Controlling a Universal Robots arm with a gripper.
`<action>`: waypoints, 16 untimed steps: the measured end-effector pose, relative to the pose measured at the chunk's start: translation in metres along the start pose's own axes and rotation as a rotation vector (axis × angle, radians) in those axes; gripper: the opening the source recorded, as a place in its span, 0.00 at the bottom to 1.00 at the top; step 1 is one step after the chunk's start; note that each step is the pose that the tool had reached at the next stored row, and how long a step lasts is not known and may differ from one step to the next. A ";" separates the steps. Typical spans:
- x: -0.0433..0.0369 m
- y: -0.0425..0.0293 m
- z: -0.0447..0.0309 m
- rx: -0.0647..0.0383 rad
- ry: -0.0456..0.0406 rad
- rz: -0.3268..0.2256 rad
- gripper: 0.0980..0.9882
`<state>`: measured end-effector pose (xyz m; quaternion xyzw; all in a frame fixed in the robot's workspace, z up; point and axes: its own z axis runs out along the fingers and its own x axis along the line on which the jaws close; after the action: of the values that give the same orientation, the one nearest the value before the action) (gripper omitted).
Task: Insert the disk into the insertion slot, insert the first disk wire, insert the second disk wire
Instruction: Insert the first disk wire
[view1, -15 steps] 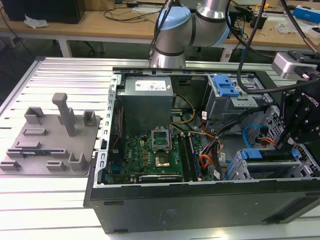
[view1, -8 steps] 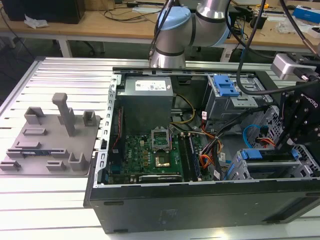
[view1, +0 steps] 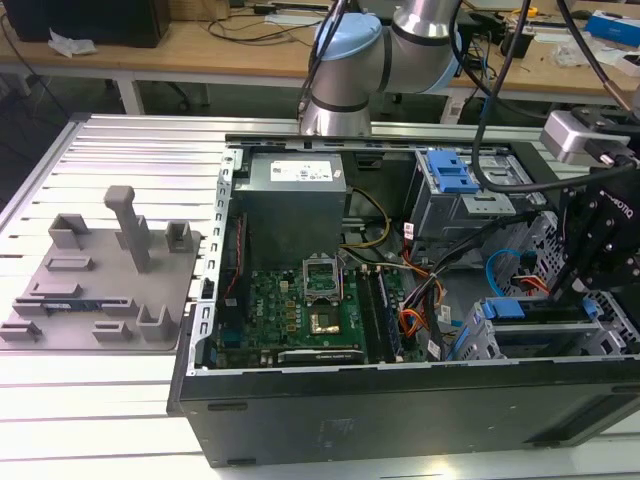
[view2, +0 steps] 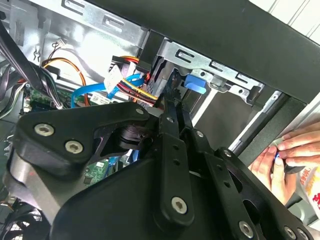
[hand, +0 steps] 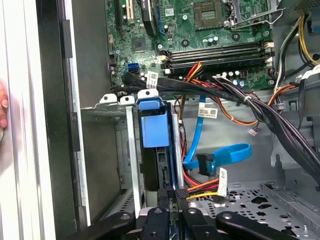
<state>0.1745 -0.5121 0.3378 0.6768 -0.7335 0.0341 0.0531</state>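
The disk (hand: 161, 167) stands inside the insertion slot (hand: 131, 150), its blue carrier tab (hand: 155, 129) at the open end. In the exterior view the blue carrier (view1: 497, 308) shows in the low grey cage (view1: 478, 338) at the case's front right. My gripper (hand: 172, 210) is right at the disk's connector edge, fingers close together on a black connector with red, yellow and orange wires (hand: 182, 192). A blue flat wire (hand: 222, 154) with its plug hangs loose beside it. The gripper (view2: 171, 102) also points at the cage in the second wrist view.
A taller grey bay with a blue latch (view1: 449, 175) stands behind. The motherboard (view1: 300, 310) and power supply (view1: 293, 195) fill the case. Thick black cable bundles (hand: 240, 97) cross above the cage. A person's hand (view2: 285, 155) rests outside the case wall. A grey fixture (view1: 100, 270) lies on the exterior view's left.
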 end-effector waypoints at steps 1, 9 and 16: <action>0.0000 0.0000 0.0000 0.000 0.0004 0.000 0.08; 0.0028 -0.0003 0.0037 0.000 -0.0002 0.000 0.09; 0.0046 0.0005 -0.0222 0.000 0.0033 0.000 0.37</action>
<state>0.1743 -0.5139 0.3604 0.6766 -0.7335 0.0353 0.0542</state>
